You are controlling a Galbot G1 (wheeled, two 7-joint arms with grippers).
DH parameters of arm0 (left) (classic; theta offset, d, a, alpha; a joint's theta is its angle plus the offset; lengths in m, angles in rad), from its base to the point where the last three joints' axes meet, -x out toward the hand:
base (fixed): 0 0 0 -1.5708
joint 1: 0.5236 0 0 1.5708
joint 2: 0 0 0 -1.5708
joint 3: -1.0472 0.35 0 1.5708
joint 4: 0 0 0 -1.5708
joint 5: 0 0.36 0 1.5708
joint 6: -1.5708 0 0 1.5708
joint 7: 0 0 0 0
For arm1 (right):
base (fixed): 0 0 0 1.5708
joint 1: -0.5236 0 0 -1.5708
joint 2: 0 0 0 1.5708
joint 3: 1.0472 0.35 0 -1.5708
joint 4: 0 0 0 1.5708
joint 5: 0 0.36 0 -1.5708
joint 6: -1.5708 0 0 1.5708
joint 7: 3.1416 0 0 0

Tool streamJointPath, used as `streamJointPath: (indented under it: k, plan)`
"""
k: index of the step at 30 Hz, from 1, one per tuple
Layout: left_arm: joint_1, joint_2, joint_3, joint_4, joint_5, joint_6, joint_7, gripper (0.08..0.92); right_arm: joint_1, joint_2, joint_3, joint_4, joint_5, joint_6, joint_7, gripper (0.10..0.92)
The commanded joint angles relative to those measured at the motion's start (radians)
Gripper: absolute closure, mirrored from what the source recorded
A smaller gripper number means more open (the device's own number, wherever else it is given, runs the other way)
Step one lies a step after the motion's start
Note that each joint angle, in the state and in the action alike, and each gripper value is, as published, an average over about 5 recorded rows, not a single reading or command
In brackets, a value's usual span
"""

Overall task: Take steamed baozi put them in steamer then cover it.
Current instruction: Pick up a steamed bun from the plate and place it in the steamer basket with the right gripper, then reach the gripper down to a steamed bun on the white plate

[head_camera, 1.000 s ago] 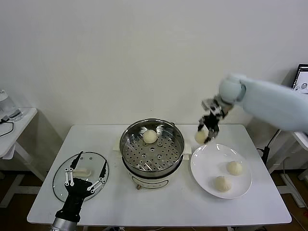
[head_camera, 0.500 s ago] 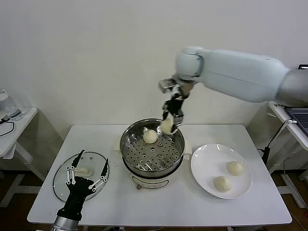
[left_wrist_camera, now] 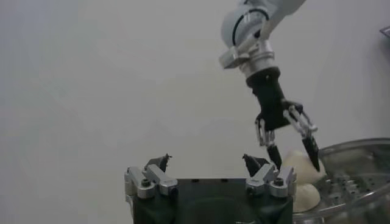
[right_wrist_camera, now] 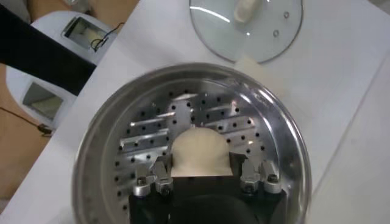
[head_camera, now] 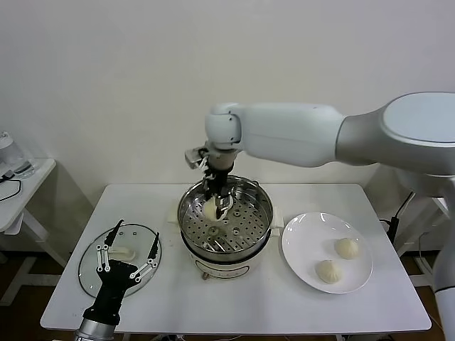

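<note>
My right gripper (head_camera: 219, 202) reaches low into the steamer (head_camera: 260, 226), a shiny steel pot with a perforated tray, and is shut on a cream-white baozi (head_camera: 210, 209). In the right wrist view the baozi (right_wrist_camera: 201, 151) sits between the fingers of the right gripper (right_wrist_camera: 202, 165), just over the tray (right_wrist_camera: 140, 140). The left wrist view shows a second baozi (left_wrist_camera: 306, 196) lying in the pot beside the held one (left_wrist_camera: 297, 165). Two more baozi (head_camera: 347, 247) (head_camera: 328, 271) lie on the white plate (head_camera: 306, 245). My left gripper (head_camera: 128, 257) hovers open over the glass cover (head_camera: 92, 264).
The cover lies flat at the table's front left with its cream handle (head_camera: 122, 252) up; it also shows in the right wrist view (right_wrist_camera: 268, 30). The plate stands right of the steamer. A small side table (head_camera: 18, 185) stands at the far left.
My right gripper has carried the baozi from beside the plate, leftward over the steamer, and down to the left part of the tray. The left arm has not moved.
</note>
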Motion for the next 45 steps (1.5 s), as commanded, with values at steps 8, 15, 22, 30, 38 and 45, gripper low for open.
streamJointPath:
  k: [8, 15, 22, 30, 38, 45]
  plan:
    - [0.010, 0.002, -0.012, -0.004, 0.001, -0.009, -0.005, 0.177, -0.077, 0.063, -0.023, -0.036, 0.008, -0.028, 0.094, 0.379]
    - [0.012, 0.002, -0.020, -0.003, 0.001, -0.014, -0.007, 0.177, -0.101, 0.075, -0.022, -0.047, -0.003, -0.028, 0.109, 0.350]
    - [0.009, 0.000, -0.023, -0.002, 0.000, -0.014, -0.009, 0.177, -0.073, 0.024, 0.007, 0.005, -0.009, -0.024, 0.107, 0.215]
    - [0.003, 0.002, -0.013, -0.002, 0.000, -0.010, -0.009, 0.177, 0.077, -0.261, 0.069, 0.191, -0.092, 0.021, 0.013, 0.203]
    - [-0.005, 0.006, 0.009, 0.002, 0.005, -0.005, -0.007, 0.177, 0.172, -0.611, 0.055, 0.240, -0.214, 0.144, -0.138, 0.203]
    - [-0.004, 0.009, 0.008, 0.002, 0.009, -0.002, -0.006, 0.177, 0.080, -0.835, 0.049, 0.242, -0.341, 0.199, -0.200, 0.203]
